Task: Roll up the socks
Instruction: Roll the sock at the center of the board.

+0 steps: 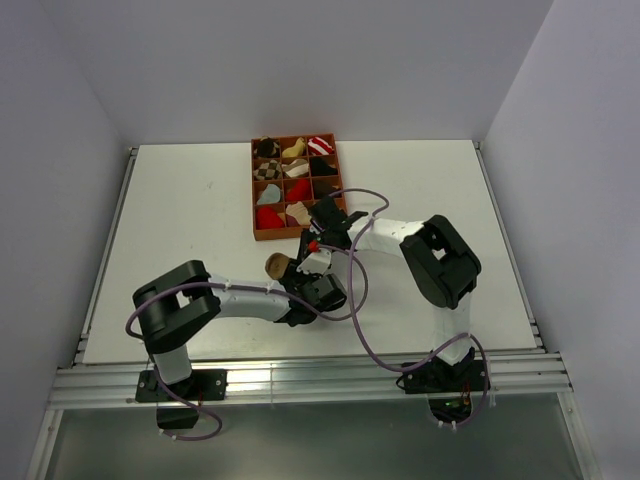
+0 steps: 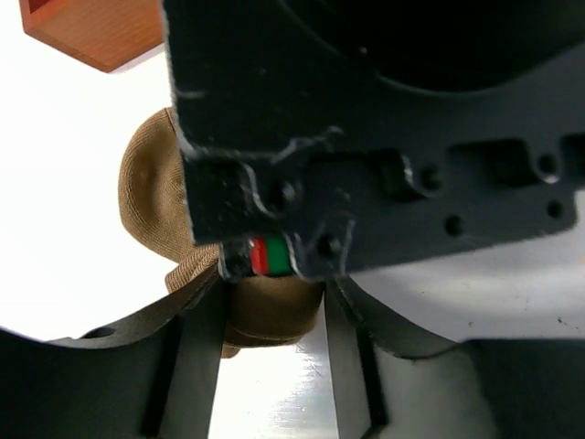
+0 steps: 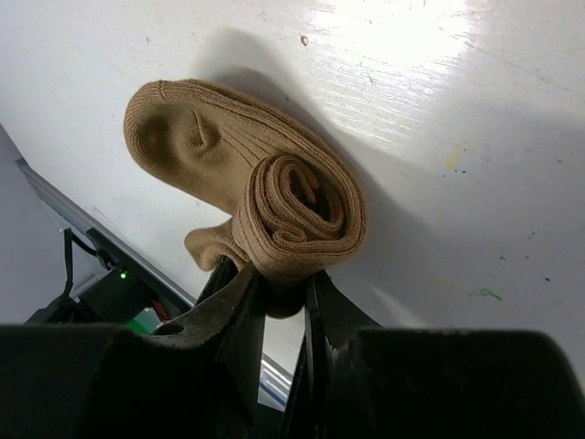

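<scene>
A plain brown sock point(image 1: 277, 265) lies mid-table, its cuff end wound into a tight roll point(image 3: 302, 206) and its toe point(image 3: 169, 137) still flat on the table. My right gripper point(image 3: 283, 283) is shut on the roll's lower edge. My left gripper point(image 2: 271, 309) comes in from the opposite side with both fingers closing on the same roll point(image 2: 270, 311). The right gripper's black body point(image 2: 384, 137) hangs just above it. In the top view both grippers point(image 1: 305, 268) meet at the sock. No other loose sock shows.
An orange compartment tray point(image 1: 258, 190) with several small sock bundles stands just behind the grippers. Its corner shows in the left wrist view point(image 2: 91, 27). Purple cables loop over both arms. The table's metal rail runs along the near edge point(image 1: 300, 385).
</scene>
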You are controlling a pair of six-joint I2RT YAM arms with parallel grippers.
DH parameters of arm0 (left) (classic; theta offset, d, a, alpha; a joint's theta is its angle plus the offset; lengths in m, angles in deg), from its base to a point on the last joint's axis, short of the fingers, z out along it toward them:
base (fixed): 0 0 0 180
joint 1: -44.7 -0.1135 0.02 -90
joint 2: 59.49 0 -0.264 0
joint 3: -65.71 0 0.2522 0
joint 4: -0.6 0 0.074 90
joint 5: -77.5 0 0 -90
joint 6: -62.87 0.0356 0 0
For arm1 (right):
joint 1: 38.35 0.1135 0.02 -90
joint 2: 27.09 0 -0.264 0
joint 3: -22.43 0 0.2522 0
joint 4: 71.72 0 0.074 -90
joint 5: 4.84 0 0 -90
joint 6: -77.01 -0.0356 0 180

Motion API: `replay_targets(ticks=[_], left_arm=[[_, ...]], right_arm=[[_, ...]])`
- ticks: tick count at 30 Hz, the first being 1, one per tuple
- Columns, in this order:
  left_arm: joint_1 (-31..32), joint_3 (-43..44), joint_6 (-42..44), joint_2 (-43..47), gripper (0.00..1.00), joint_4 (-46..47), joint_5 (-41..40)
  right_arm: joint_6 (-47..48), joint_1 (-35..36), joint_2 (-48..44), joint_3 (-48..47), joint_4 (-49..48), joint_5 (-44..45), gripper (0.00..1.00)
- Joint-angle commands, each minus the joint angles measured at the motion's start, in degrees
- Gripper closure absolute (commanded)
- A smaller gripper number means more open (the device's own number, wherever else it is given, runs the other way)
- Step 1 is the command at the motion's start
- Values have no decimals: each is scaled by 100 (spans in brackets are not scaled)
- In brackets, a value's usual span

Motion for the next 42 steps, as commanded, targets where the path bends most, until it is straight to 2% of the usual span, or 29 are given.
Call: replay_targets(ticks=[1, 2, 4, 5, 6, 8, 10, 13, 14, 15, 17, 23, 27, 32, 38, 42], left_arm=[[-383, -48, -306, -279, 52, -227, 574], [-445, -39, -332, -323, 54, -235, 645], [-506, -22, -367, -420, 67, -253, 768], [-568, -21, -385, -463, 75, -244, 908], [-603, -30, -393, -472, 89, -235, 997], [-691, -91, -367, -438, 99, -200, 1329], [-779, -170, -341, -315, 99, -95, 1629], [-1016, -302, -288, 1, 99, 72, 2498], [-1173, -329, -279, 159, 99, 81, 2718], [-1262, -364, -288, 239, 99, 99, 3173], [-1516, -425, -323, 379, 99, 116, 3580], [-2175, -584, -481, 889, 99, 301, 5320], [-2624, -558, -560, 776, 99, 362, 6400], [-3230, -575, -683, 539, 99, 582, 7551], [-3731, -496, -727, 196, 99, 617, 8143], [-3794, -478, -728, 38, 99, 652, 8249]], right_arm=[[123, 99, 239, 337, 453, -60, 100], [123, 107, 230, 337, 417, -104, 100], [105, 99, 168, 399, 189, -279, 100], [79, 99, 142, 486, 102, -324, 100], [53, 107, 98, 556, -21, -385, 100], [-79, 90, -86, 688, -443, -465, 96], [-219, 81, -315, 917, -891, -465, 91], [-456, -15, -614, 1198, -1322, -404, 66], [-510, -59, -684, 1286, -1384, -421, 54], [-571, -103, -867, 1339, -1559, -404, 50], [-668, -226, -1088, 1514, -1692, -290, 42], [-721, -349, -2046, 2111, -2333, 527, 29], [-826, -341, -2407, 2517, -2825, 809, 27], [-923, -341, -2249, 2736, -3089, 870, 28], [-1152, -332, -1977, 2948, -3581, 1108, 31], [-1327, -323, -1582, 2965, -3976, 1038, 34]])
